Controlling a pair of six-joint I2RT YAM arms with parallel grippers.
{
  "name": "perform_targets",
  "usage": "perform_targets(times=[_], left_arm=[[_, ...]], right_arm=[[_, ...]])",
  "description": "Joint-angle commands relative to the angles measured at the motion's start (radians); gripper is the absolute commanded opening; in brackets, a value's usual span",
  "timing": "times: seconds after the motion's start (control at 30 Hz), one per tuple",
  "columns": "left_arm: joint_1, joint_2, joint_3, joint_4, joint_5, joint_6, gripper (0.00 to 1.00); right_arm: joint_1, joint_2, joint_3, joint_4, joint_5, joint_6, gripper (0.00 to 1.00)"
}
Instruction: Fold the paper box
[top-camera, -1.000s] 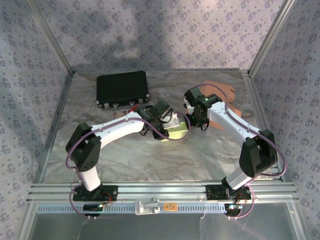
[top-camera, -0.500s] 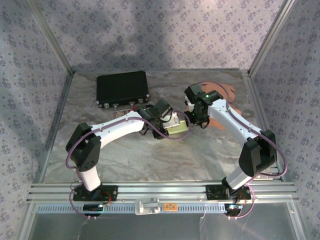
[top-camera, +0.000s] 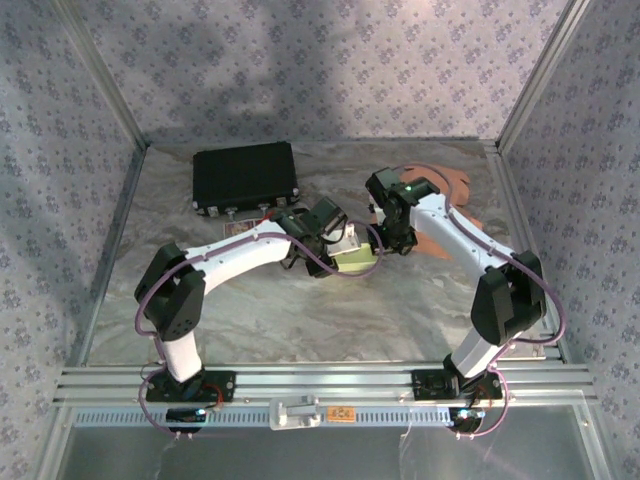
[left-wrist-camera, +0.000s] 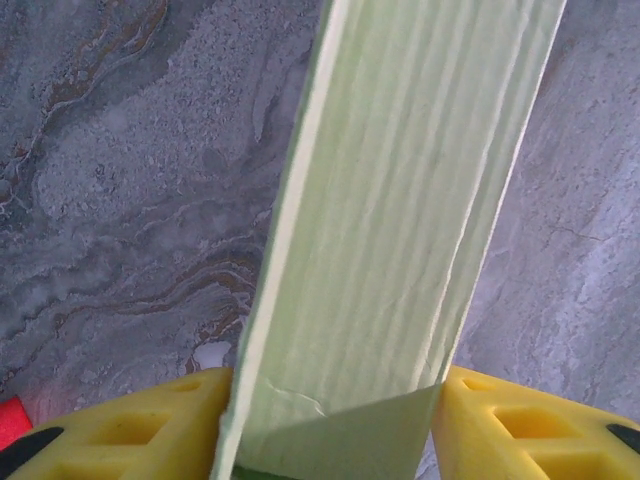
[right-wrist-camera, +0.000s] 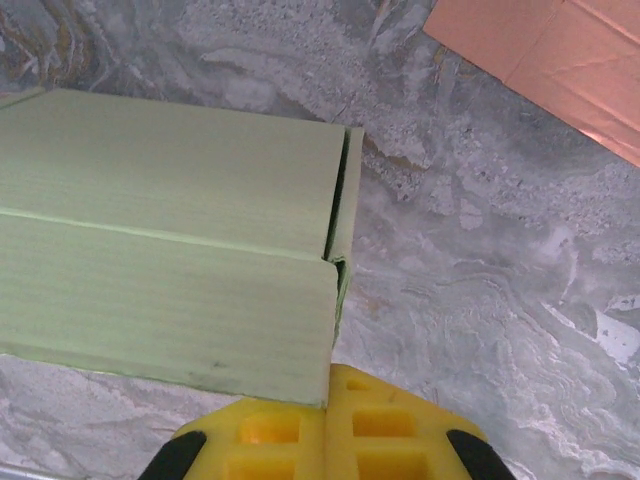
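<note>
**Q:** What's around you?

**Me:** The counter (top-camera: 300, 320) is marbled grey, with patterned walls (top-camera: 60, 150) on the left, back and right. Its near half, between my two arms, is open for moving.

**Q:** What's on it?

**Me:** A black case (top-camera: 245, 175) sits at the back left, near the wall. An orange sheet (top-camera: 455, 185) lies flat at the back right, partly under my right arm. From the right wrist its corner shows at the upper right, apart from the box.

**Q:** And the box?

**Me:** The pale green box (top-camera: 355, 258) is at the middle of the counter, between my two wrists. It is nearer me than the case and to the case's right. It is folded into a long block. From the right wrist I see two long faces meeting at a crease. At the end, a flap edge stands slightly ajar.

**Q:** Your left fingers?

**Me:** My left fingers (left-wrist-camera: 150, 420) stand about half open, one yellow pad on each side of the box. They straddle it across a narrow face. That face runs up and away from them, over bare counter.

**Q:** The right?

**Me:** My right fingers (right-wrist-camera: 330, 420) are pressed together with a thin edge of the box between them. Their tip sits at the lower corner of the box's flap end. Bare counter lies to its right.
</note>
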Motion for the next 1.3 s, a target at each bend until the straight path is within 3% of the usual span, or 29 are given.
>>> perform_targets(times=[0.0,0.3,0.63,0.9,1.07,1.27], left_arm=[[0.006,0.006,0.029,-0.002,0.002,-0.028,0.55],[0.061,-0.087,-0.008,0.035,0.047,-0.135,0.63],[0.089,-0.182,-0.059,0.052,0.098,-0.216,0.64],[0.197,-0.272,-0.035,-0.099,0.246,-0.411,0.49],[0.193,-0.239,0.008,-0.208,0.307,-0.45,0.43],[0.163,-0.173,0.043,-0.238,0.289,-0.459,0.42]], right_arm=[[0.012,0.025,0.004,0.013,0.02,0.041,0.0],[0.029,0.015,-0.008,0.034,0.058,0.063,0.0],[0.06,0.015,-0.018,0.043,0.091,0.095,0.0],[0.065,0.023,-0.006,0.032,0.101,0.106,0.0],[0.068,0.039,0.009,0.024,0.094,0.106,0.0],[0.069,0.037,0.008,0.019,0.096,0.106,0.0]])
